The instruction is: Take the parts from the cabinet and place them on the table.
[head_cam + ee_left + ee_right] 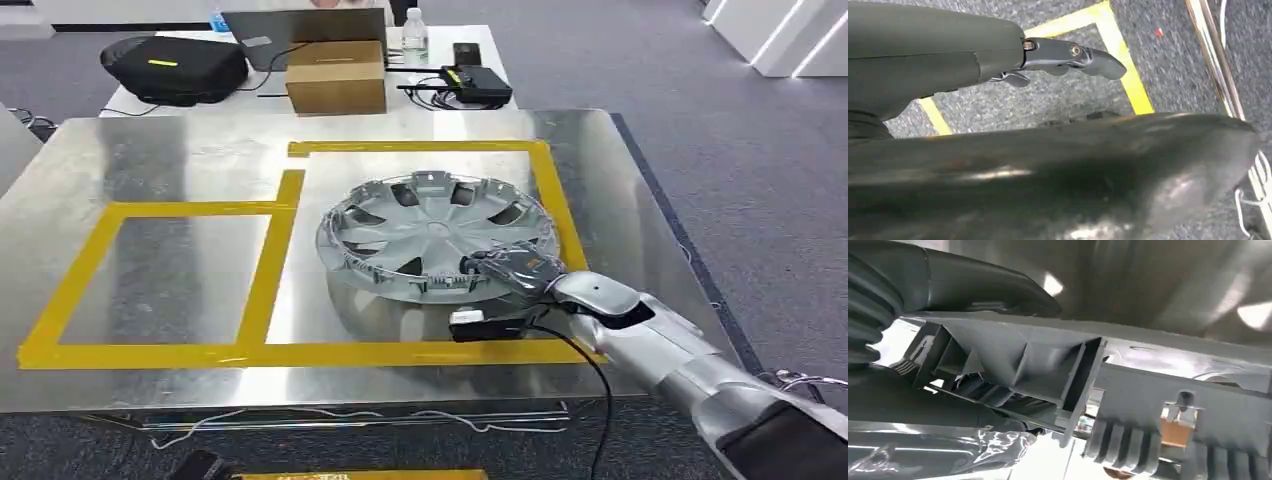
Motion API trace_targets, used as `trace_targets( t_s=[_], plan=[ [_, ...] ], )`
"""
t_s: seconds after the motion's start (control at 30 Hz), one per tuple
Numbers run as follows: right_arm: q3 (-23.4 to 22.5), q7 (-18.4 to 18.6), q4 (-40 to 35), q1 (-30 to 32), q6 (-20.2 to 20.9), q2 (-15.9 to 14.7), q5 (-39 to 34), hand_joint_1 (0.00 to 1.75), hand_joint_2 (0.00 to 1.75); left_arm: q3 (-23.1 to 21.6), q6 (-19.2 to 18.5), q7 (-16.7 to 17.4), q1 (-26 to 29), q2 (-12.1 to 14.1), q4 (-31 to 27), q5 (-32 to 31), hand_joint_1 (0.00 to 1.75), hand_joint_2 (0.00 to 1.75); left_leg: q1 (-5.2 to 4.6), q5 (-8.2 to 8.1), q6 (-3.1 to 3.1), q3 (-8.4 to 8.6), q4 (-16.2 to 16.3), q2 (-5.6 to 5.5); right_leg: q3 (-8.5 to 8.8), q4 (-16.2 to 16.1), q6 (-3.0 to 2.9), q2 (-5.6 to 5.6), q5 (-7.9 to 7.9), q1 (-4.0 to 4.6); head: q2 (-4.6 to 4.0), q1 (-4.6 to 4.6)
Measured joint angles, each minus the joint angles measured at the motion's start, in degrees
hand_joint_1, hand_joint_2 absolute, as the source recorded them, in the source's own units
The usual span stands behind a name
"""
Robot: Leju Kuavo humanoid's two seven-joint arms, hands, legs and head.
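Note:
A silver wheel cover [435,235] lies over the steel table [170,150], inside the right-hand square of yellow tape [420,147]. My right hand [515,268] grips its near right rim, the arm reaching in from the lower right. In the right wrist view the thumb [988,285] lies on one side of the cover's grey ribbed rim [1048,370] and the fingers [923,405] on the other. Whether the cover rests flat on the table is unclear. My left hand [1068,55] hangs over grey carpet with its fingers extended and nothing in them.
A second taped rectangle [160,280] lies bare to the cover's left. Behind the table a white desk carries a black bag [175,68], a cardboard box [336,77], a water bottle [415,32] and a black device [478,85]. Grey carpet surrounds the table.

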Motion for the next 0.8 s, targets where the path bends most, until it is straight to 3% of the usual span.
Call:
trace_targets(
  t_s=[0.03, 0.07, 0.13, 0.17, 0.2, 0.23, 0.3, 0.33, 0.37, 0.4, 0.47, 0.53, 0.57, 0.63, 0.67, 0.7, 0.73, 0.8],
  plan=[
    [0.0, 0.1, 0.1, -0.2, 0.3, 0.0, 0.1, 1.75, 1.75, 0.0, -0.1, -0.1, 0.0, -0.1, 0.0, 0.0, 0.00, 0.00, -0.16, -1.14, -0.25, -0.47, 1.1, 0.18, 0.10, -0.2, -0.24, 0.01, 0.12, -0.01, 0.00, -0.02],
    [0.0, 0.2, 0.4, -0.4, 0.6, 0.0, 0.1, 1.75, 1.75, 0.0, -0.3, -0.2, 0.0, -0.1, 0.0, 0.0, 0.00, 0.00, -0.16, -3.31, -0.41, -1.87, 4.1, 0.19, 0.07, -0.2, -0.35, -0.06, 0.17, -0.03, 0.00, -0.09],
    [0.0, 0.5, 0.8, -0.4, 0.9, 0.0, 0.3, 1.75, 1.75, 0.0, -0.3, -0.4, 0.1, 0.0, 0.0, 0.3, 0.00, 0.00, -0.13, -7.69, -0.76, -6.26, 13.5, 0.19, 0.01, -0.2, -0.40, -0.18, 0.15, -0.02, 0.00, -0.04],
    [0.0, 0.6, 1.1, -0.4, 1.0, 0.0, 0.4, 0.00, 0.00, 0.0, -0.3, -0.5, 0.2, 0.0, 0.0, 0.4, 0.00, 1.75, -0.13, -8.36, -0.89, -7.75, 16.5, 0.19, -0.03, -0.2, -0.39, -0.23, 0.16, -0.03, 0.00, -0.07],
    [0.0, 0.7, 1.3, -0.4, 1.2, 0.1, 0.4, 0.00, 0.00, 0.0, -0.4, -0.6, 0.3, 0.1, 0.0, 0.4, 0.00, 1.75, -0.08, -7.64, -0.98, -7.75, 16.5, 0.20, -0.03, -0.2, -0.35, -0.27, 0.18, -0.12, 0.00, -0.04],
    [0.0, 0.7, 1.4, -0.4, 1.5, 0.1, 0.4, 0.00, 0.00, -0.1, -0.5, -0.7, 0.3, 0.1, 0.0, 0.4, 0.00, 1.75, -0.03, -5.74, -1.09, -6.63, 14.3, 0.21, -0.02, -0.2, -0.21, -0.27, 0.19, -0.24, 0.00, -0.09],
    [0.1, 0.8, 1.8, -0.3, 2.5, 0.1, 0.5, 0.00, 0.00, -0.1, -0.5, -0.7, 0.3, 0.2, 0.0, 0.4, 0.00, 1.75, 0.35, -1.33, -1.53, -1.79, 5.4, 0.30, -0.05, 0.0, 0.38, -0.26, 0.23, -0.66, 0.00, -0.06],
    [0.1, 0.9, 2.1, -0.2, 2.6, 0.1, 0.5, 0.00, 0.00, -0.1, -0.5, -0.7, 0.2, 0.1, 0.0, 0.3, 0.00, 1.75, 0.86, -0.71, -2.09, 0.53, 1.4, 0.34, -0.28, 0.3, 1.02, -0.24, 0.10, -0.31, 0.00, -0.30],
    [0.1, 0.9, 2.3, -0.2, 2.5, 0.0, 0.5, 0.00, 0.00, -0.2, -0.4, -0.8, 0.1, 0.0, 0.0, 0.1, 0.00, 0.00, 0.74, -1.19, -1.17, 0.53, 0.5, -0.29, -0.97, 1.2, 1.36, -0.02, -0.23, -0.19, 0.00, -0.55],
    [0.0, 0.7, 2.5, -0.3, 2.4, -0.1, 0.6, 0.00, 0.00, -0.4, 0.0, -0.9, 0.3, 0.1, 0.0, -0.2, 0.00, 0.00, 0.70, -1.11, -0.36, 0.23, 0.7, -0.23, -1.04, 0.8, 1.70, 0.09, 0.04, -0.01, 0.00, 0.06],
    [0.0, 0.3, 2.7, -0.2, 2.1, -0.1, 0.7, 0.00, 0.00, -0.9, 0.4, -0.9, 0.3, 0.2, 0.0, -0.2, 0.00, 0.00, 0.44, -1.08, 0.46, 0.21, 0.7, -0.15, -0.74, 0.1, 2.24, 0.27, 0.45, -0.27, 0.00, 0.05],
    [0.0, 0.0, 2.9, -0.1, 2.0, -0.1, 0.7, 0.00, 0.00, -1.0, 0.4, -0.4, 0.2, 0.2, 0.0, -0.2, 0.00, 0.00, 0.63, -0.80, 1.35, 0.32, 0.6, 0.05, -1.50, 1.3, 2.62, 0.04, -0.65, -0.42, 0.00, 0.26],
    [0.0, -0.1, 2.9, -0.1, 2.0, -0.1, 0.7, 0.00, 0.00, -1.0, 0.3, -0.3, 0.2, 0.2, 0.0, -0.2, 0.00, 0.00, 0.62, -0.83, 1.63, 0.29, 0.6, 0.04, -2.99, 4.7, 2.73, -0.03, -2.63, -0.35, 0.00, 0.39],
    [0.0, -0.4, 3.0, 0.0, 1.9, 0.0, 0.7, 0.00, 0.00, -1.0, 0.3, 0.2, 0.2, 0.3, 0.0, -0.2, 0.00, 0.00, 0.44, -0.91, 1.95, 0.28, 0.6, 0.03, -7.52, 14.4, 2.79, -0.02, -6.84, -0.33, 0.00, 0.39],
    [0.0, -0.4, 3.1, 0.2, 2.1, 0.0, 0.7, 0.00, 0.00, -1.0, 0.4, 0.2, 0.3, 0.3, 0.0, -0.2, 0.00, 0.00, 0.36, -0.93, 1.98, 0.28, 0.6, -0.02, -9.36, 18.0, 2.73, -0.02, -7.91, -0.32, 0.00, 0.42],
    [0.0, -0.2, 3.2, 0.3, 2.4, 0.0, 0.6, 0.00, 0.00, -1.0, 0.5, 0.2, 0.3, 0.3, 0.0, -0.2, 0.00, 0.00, 0.29, -0.97, 2.03, 0.31, 0.6, -0.10, -10.12, 18.9, 2.56, -0.02, -7.60, -0.28, 0.00, 0.44],
    [0.0, -0.2, 3.3, 0.2, 2.8, 0.0, 0.5, 0.00, 0.00, -1.0, 0.6, 0.2, 0.3, 0.3, 0.0, -0.1, 0.00, 0.00, 0.26, -1.01, 2.04, 0.37, 0.6, -0.16, -9.32, 16.8, 2.28, -0.02, -5.77, -0.18, 0.00, 0.46],
    [0.0, -0.2, 3.4, -0.1, 3.2, 0.0, 0.4, 0.00, 0.00, -1.0, 0.7, 0.2, 0.2, 0.2, 0.0, 0.0, 0.00, 0.00, 0.22, -1.22, 1.92, 0.74, 0.6, -0.19, -4.80, 7.1, 1.61, -0.01, -0.58, 0.01, 0.00, 0.48]
  ],
)
